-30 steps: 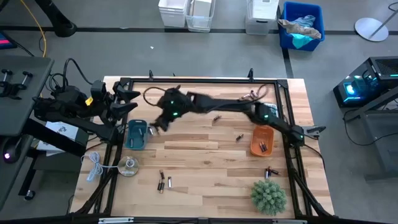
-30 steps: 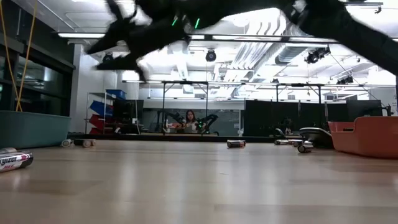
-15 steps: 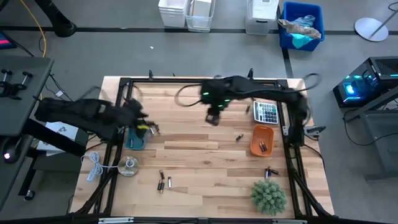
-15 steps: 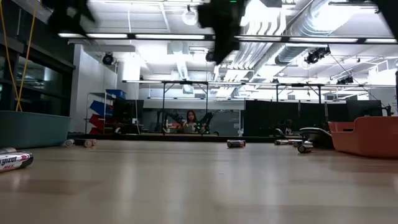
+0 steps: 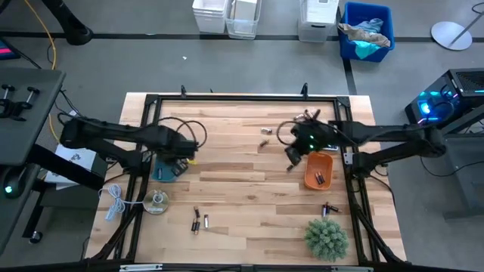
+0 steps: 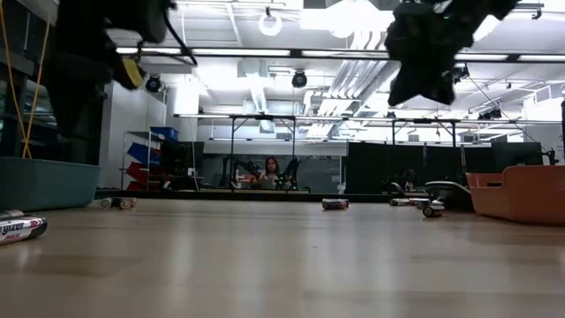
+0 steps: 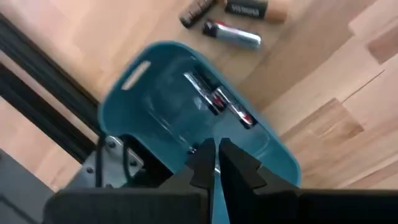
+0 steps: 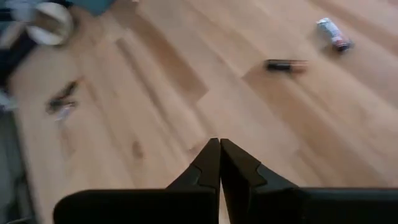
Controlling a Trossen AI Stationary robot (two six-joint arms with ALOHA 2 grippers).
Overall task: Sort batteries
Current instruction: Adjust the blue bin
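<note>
The left gripper [image 7: 216,163] hovers over the teal tray [image 7: 155,130], fingers nearly pressed together and holding nothing visible, with several batteries [image 7: 219,104] lying inside the tray and more on the wood just beside it. The right gripper [image 8: 219,163], fingers closed and empty, hangs above the table near the orange tray [image 5: 318,170]. Loose batteries [image 5: 290,167] remain scattered across the table; the sort looks midway. The next move likely calls for opening over a stray cell.
</note>
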